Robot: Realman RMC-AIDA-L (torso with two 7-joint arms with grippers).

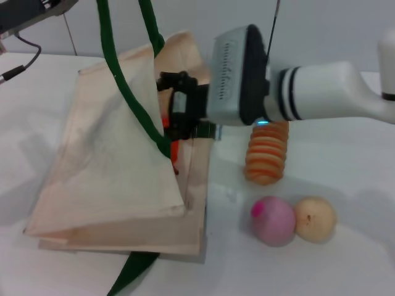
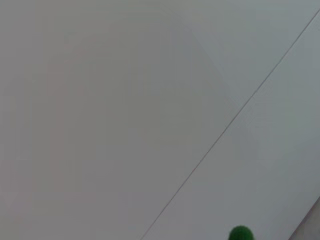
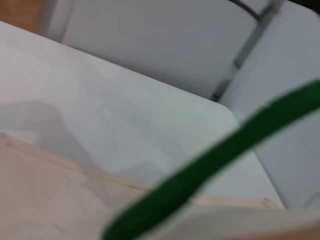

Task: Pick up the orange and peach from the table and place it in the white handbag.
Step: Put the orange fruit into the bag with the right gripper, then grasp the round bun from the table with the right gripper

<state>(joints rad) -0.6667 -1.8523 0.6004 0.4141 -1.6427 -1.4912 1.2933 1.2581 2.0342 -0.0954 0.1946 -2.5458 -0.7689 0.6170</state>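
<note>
green strap (image 3: 210, 167) — white handbag (image 3: 55, 200), table (image 3: 100, 110)

No readable text, labels, brands, numbers or signs anywhere. None on the bag (image 1: 105, 179), none on the arm's grey housing (image 1: 237, 74), only moulded ridges there. None on the fruits or the tabletop (image 1: 345, 265).

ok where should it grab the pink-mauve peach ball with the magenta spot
Grip the pink-mauve peach ball across its widest part, coming from above. The pale tan round fruit touches its one side, so probably set the fingers front and back, not along the line joining the two.
</note>
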